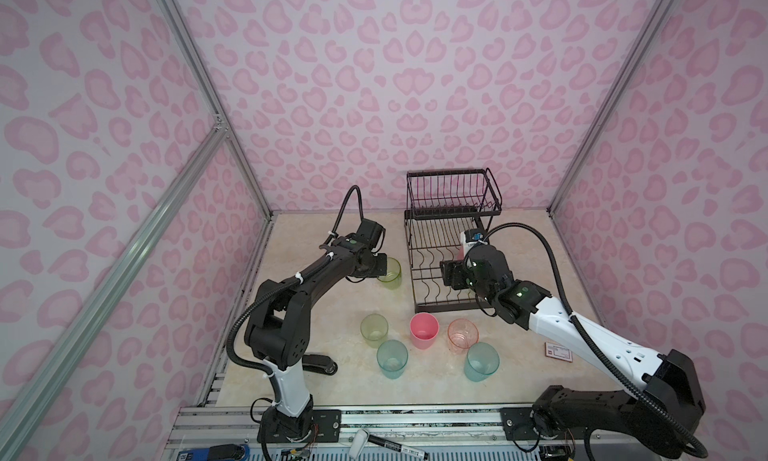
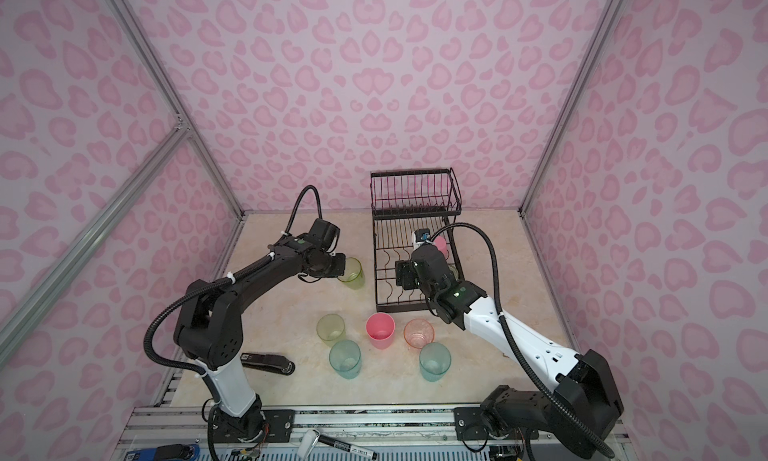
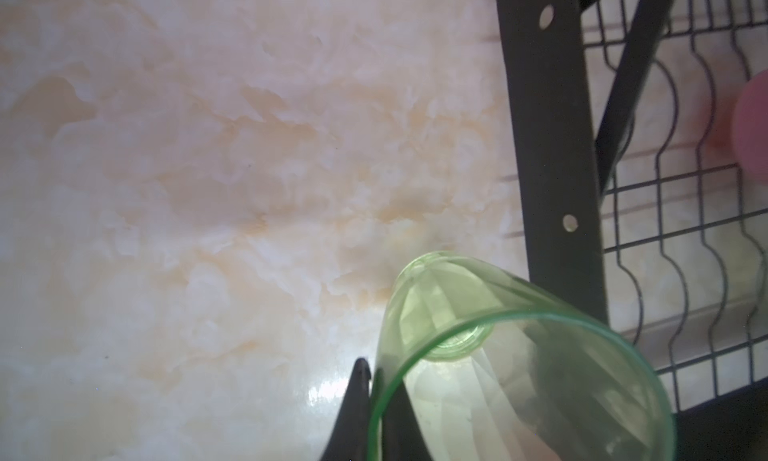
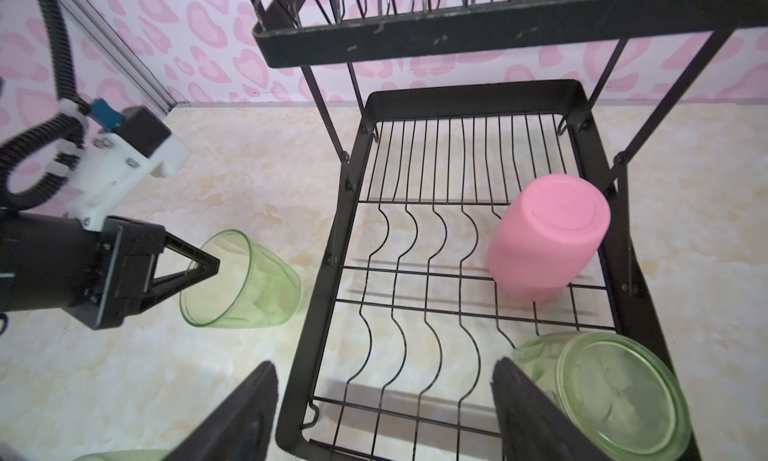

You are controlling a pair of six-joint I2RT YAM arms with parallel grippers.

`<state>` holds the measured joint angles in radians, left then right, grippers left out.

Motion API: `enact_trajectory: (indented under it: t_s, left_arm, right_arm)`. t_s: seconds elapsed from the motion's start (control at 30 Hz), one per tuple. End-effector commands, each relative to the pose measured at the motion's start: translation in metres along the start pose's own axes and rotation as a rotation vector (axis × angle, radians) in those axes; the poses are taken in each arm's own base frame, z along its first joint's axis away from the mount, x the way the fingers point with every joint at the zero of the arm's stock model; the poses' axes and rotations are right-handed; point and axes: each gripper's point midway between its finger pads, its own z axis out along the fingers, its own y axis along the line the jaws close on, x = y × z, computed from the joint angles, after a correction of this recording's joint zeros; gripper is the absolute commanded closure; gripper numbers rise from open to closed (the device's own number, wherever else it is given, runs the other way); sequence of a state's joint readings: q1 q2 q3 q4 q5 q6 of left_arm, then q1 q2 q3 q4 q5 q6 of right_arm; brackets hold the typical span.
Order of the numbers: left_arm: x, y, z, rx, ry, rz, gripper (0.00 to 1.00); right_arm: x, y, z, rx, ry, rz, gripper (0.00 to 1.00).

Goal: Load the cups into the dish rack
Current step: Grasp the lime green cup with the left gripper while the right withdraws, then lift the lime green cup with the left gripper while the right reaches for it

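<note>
Marbled tabletop point(image 1: 332, 305), pink-print walls point(image 1: 415, 84); left gripper point(image 4: 208, 267) tight on green cup point(image 4: 257, 284), right gripper point(image 4: 384, 369) spread.

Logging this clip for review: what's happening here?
The left gripper is shut on the rim of a tilted yellow-green cup beside the dish rack. The right gripper hangs open over the rack's lower tier, where a pink cup and a green cup sit upside down. Five other cups stand on the table.

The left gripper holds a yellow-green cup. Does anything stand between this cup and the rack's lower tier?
Only the dish rack's side rail lies between the yellow-green cup and that tier; the cup must pass over it. The open right gripper hangs above the tier and may crowd the way.
</note>
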<state>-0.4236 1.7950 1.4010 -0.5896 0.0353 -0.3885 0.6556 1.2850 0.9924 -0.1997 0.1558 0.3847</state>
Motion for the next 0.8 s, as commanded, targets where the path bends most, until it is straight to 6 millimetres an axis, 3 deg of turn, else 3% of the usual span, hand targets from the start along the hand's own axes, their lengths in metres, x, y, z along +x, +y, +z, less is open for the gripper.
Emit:
enact_trajectory:
  t_s: [0.0,0.13,0.2,0.4,0.77]
  left_arm:
    - [-0.017,-0.009,-0.023,0.124,-0.063,-0.058,0.97]
    - [-0.034,-0.010,-0.054,0.249,-0.127,-0.126,0.97]
    - [-0.029,-0.009,-0.062,0.305,-0.126,-0.157,0.97]
    - [-0.030,-0.030,-0.096,0.522,-0.168,-0.212,0.97]
    - [-0.032,-0.069,-0.144,0.878,-0.216,-0.285,0.97]
  right_arm:
    - [0.002,0.007,0.002,-0.023,0.039,0.020,0.19]
    - [-0.003,0.018,0.002,-0.068,0.058,0.057,0.19]
    - [-0.004,0.023,0.003,-0.090,0.067,0.080,0.19]
    - [-0.008,0.037,0.002,-0.145,0.093,0.179,0.18]
    - [-0.029,0.054,-0.001,-0.282,0.096,0.515,0.18]
